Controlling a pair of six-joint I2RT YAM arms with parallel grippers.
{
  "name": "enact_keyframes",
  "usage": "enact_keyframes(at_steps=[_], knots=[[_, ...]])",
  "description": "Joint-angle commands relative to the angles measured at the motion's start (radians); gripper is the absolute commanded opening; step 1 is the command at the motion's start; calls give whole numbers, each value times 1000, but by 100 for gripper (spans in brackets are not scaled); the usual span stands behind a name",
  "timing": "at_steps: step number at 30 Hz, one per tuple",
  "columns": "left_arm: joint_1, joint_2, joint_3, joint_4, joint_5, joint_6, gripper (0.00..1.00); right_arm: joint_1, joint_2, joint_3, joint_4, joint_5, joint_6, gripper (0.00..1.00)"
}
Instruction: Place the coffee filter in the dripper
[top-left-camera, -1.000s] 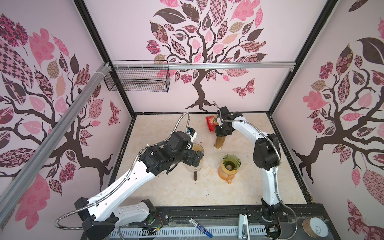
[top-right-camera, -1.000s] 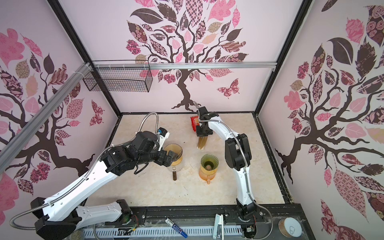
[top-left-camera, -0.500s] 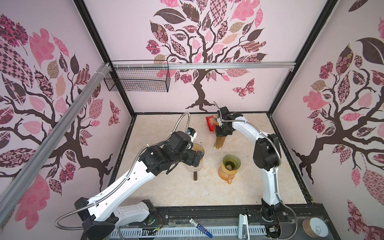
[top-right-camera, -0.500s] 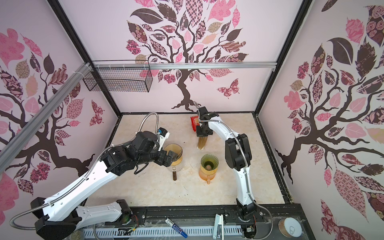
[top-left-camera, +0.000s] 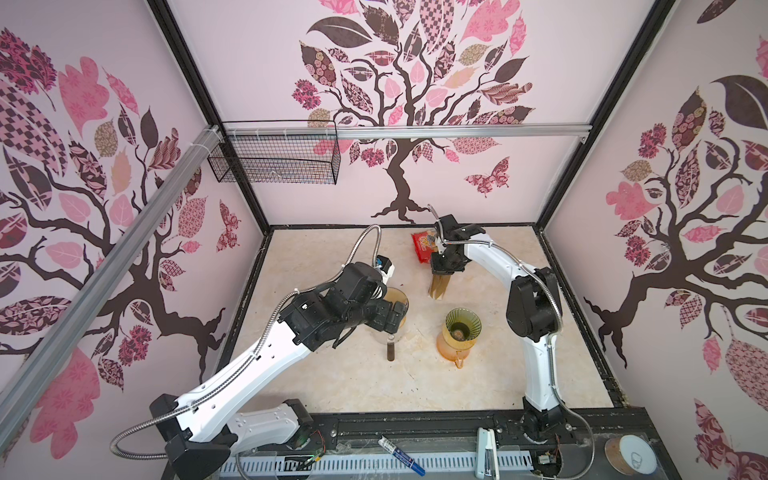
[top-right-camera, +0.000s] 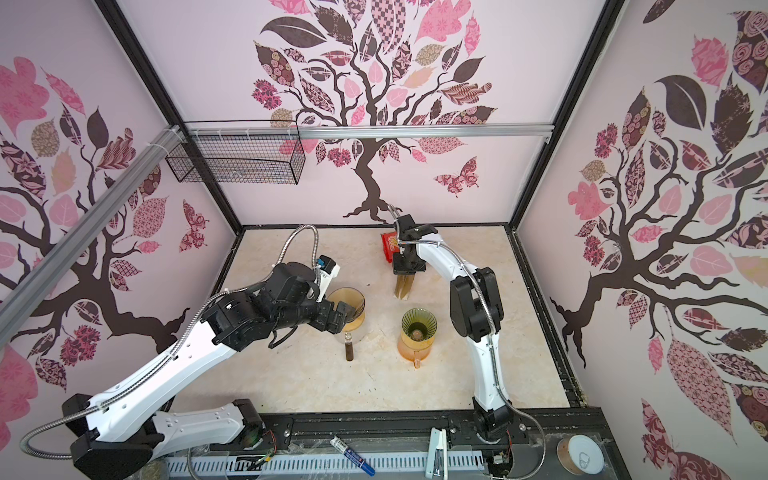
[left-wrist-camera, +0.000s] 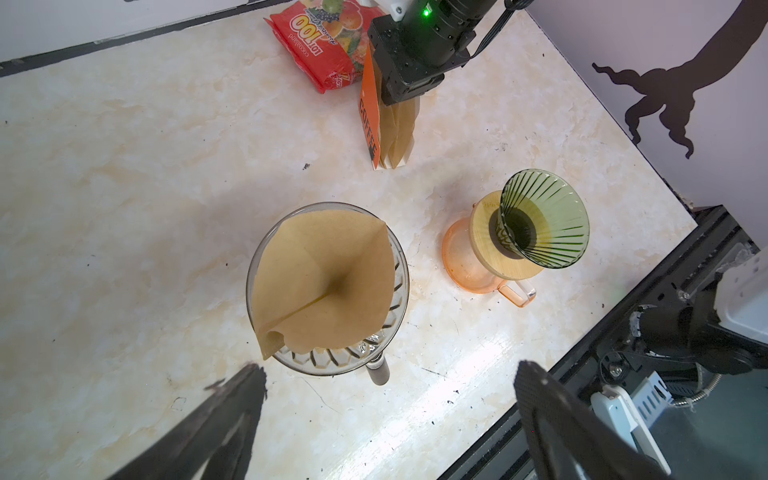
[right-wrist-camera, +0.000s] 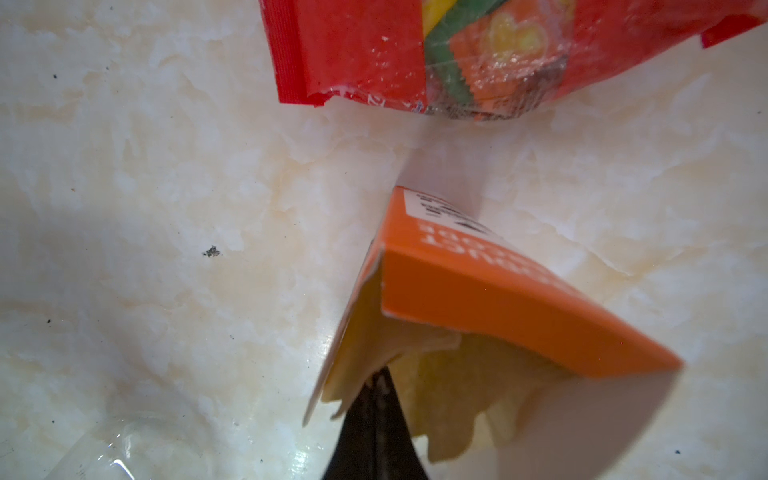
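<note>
Pinching coffee filter (right-wrist-camera: 411, 382) in box (right-wrist-camera: 498, 299), right hand (right-wrist-camera: 376, 395) clamped | lift straight, one sheet, toward green dripper (left-wrist-camera: 544, 224) | left hand (left-wrist-camera: 390, 372) wide.

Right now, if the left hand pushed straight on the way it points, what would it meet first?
Probably the clear glass dripper holding the brown paper filter: the open left hand frames its near rim. Depth is unclear, so it could land on the table just short of it.
</note>
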Motion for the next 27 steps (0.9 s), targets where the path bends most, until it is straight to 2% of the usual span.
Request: enact_keyframes(at_steps=[1,27], knots=[[4,-12,18,4,-2,5,97,4,-94,31,-31,-1,11,1],[4,-32,2,10,2,-8,97,3,-161,65,-56,3,47,0]])
